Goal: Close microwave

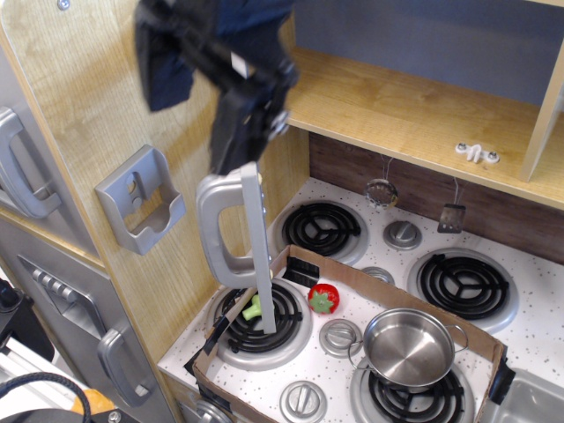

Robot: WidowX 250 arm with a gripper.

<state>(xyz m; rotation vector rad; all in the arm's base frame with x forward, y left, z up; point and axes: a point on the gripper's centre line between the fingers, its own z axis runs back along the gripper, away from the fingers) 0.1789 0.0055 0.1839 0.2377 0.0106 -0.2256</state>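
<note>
The microwave door stands wide open, edge-on to the camera, with its grey loop handle facing left. The wooden cavity lies open behind it to the right. My dark gripper hangs at the top left, blurred by motion, over the door's upper part, which it hides. One finger is out to the left in front of the wooden side wall. The other finger is just above the handle, at the door's outer face. The fingers stand apart and hold nothing.
A small grey wall bracket and grey cabinet handles are on the left. Below is a stove with black burners. On the stove, a cardboard tray holds a steel pot, a red toy and a green piece.
</note>
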